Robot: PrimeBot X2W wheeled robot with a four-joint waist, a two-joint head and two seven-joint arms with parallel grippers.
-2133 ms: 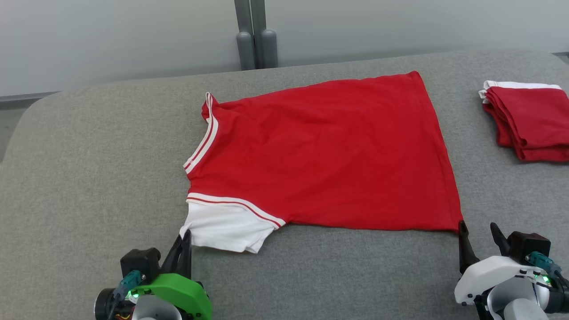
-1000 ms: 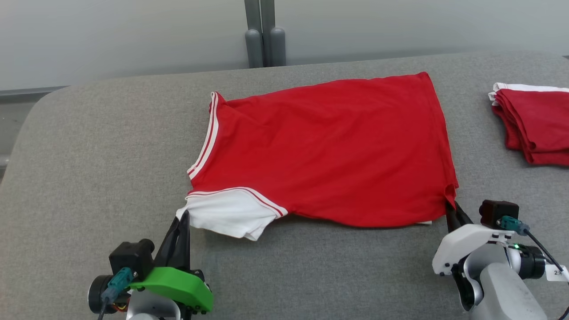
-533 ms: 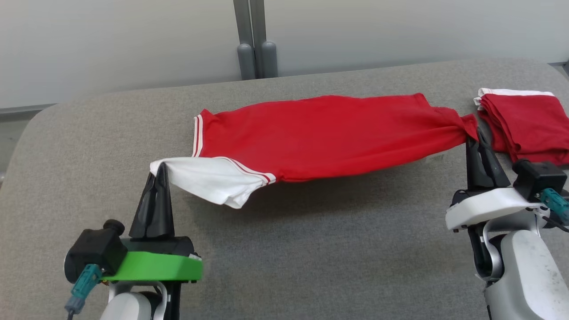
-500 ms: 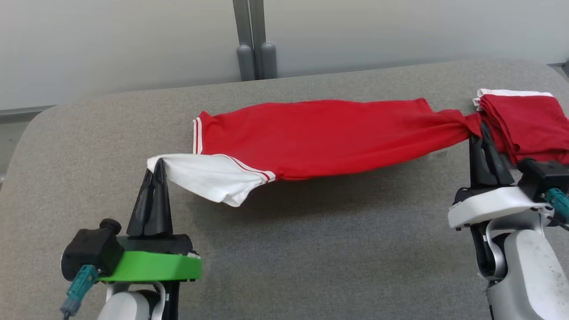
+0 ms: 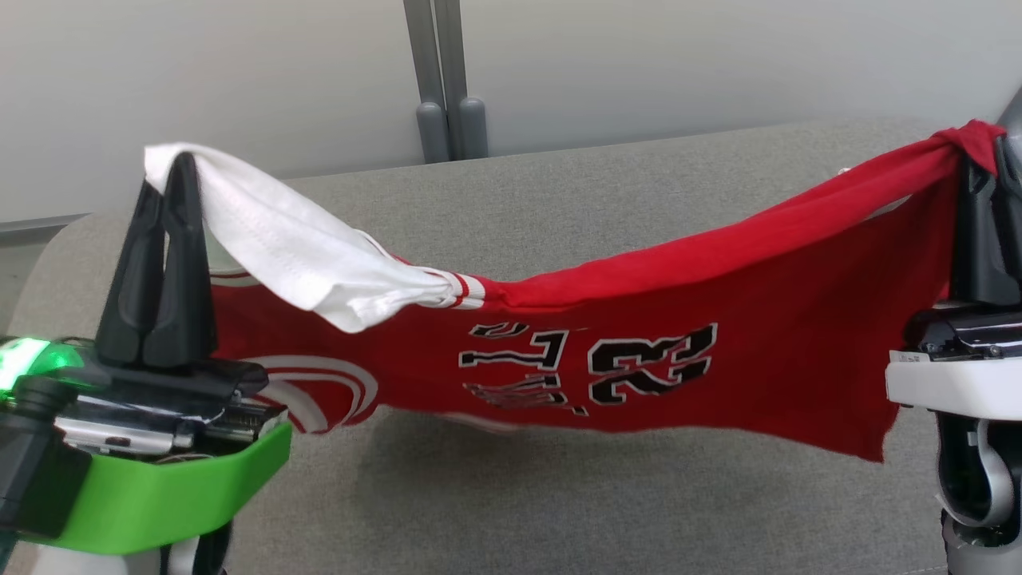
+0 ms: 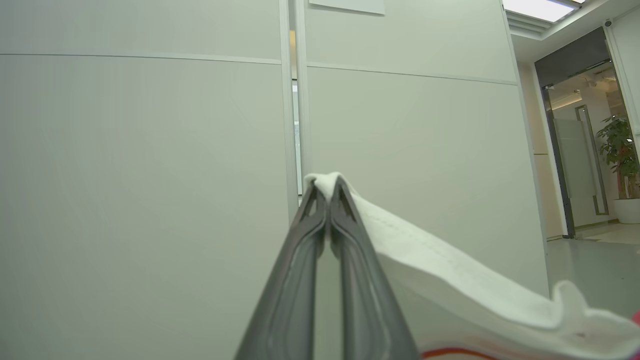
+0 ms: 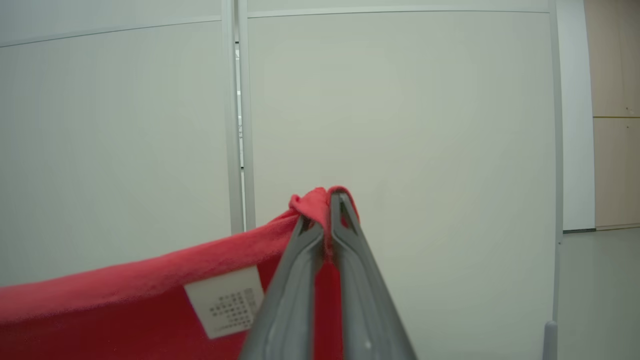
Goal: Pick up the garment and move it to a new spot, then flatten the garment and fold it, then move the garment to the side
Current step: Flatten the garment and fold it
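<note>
The garment (image 5: 687,319) is a red jersey with a white sleeve (image 5: 295,247) and black printed digits, hanging in the air between my two grippers above the grey table (image 5: 559,495). My left gripper (image 5: 170,166) is shut on the white sleeve's edge; in the left wrist view its fingertips (image 6: 327,187) pinch the white cloth (image 6: 450,280). My right gripper (image 5: 986,152) is shut on the red hem corner; in the right wrist view the red fabric (image 7: 125,290) bunches at the fingertips (image 7: 327,197), with a white care label (image 7: 227,300) showing.
A grey post (image 5: 439,80) stands against the pale wall behind the table. The garment's lower edge hangs just above the tabletop. A doorway and a potted plant (image 6: 620,160) lie far off in the left wrist view.
Both grippers have risen high, lifting the garment fully off the table so it hangs as a curtain with its printed side facing me. The folded red pile at right is now almost wholly hidden behind the garment.
</note>
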